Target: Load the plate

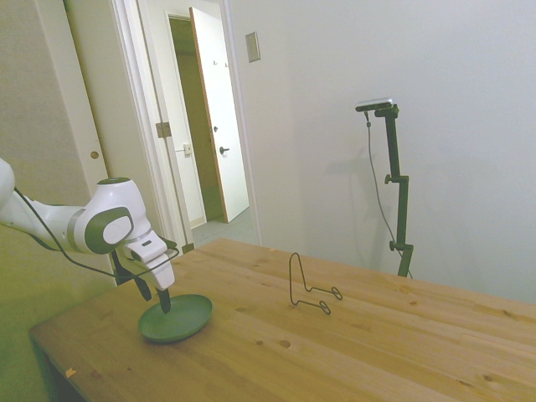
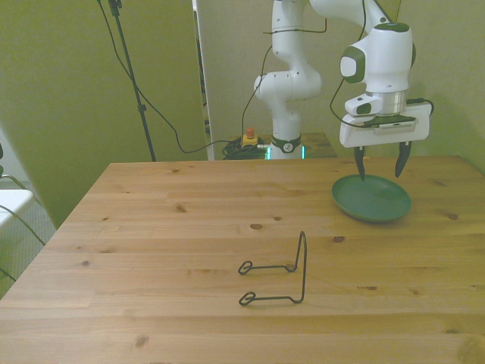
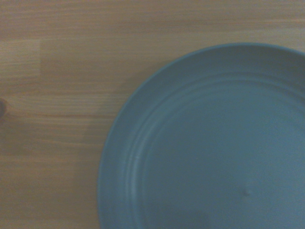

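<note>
Plate (image 2: 373,200) flat on table (image 2: 189,227), directly under gripper (image 2: 381,168), fingers spread apart over its far rim, nothing gripped.

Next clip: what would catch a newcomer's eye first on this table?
First, the white arm's pincer, fingers open, hanging just over the far rim of the dark green plate, which lies flat near the front view's right edge of the wooden table. Next, the thin black wire stand, standing alone nearer the table's middle, well apart from the plate.
</note>
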`<state>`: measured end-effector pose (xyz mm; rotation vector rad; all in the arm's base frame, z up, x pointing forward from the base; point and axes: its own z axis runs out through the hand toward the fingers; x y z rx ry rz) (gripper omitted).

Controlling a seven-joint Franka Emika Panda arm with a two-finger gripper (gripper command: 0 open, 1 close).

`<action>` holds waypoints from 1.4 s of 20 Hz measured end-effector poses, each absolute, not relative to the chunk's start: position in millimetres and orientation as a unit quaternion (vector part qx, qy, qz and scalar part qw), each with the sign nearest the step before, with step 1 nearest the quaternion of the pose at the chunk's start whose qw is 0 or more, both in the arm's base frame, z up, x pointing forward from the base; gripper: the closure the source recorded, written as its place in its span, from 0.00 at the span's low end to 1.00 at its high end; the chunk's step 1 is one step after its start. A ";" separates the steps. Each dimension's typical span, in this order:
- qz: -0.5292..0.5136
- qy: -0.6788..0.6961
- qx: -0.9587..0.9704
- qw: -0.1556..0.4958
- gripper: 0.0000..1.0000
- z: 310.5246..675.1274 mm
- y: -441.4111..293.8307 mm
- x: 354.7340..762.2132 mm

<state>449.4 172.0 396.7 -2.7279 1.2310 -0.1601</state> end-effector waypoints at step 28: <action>-0.099 0.407 -0.905 -0.075 0.00 368.1 290.2 476.2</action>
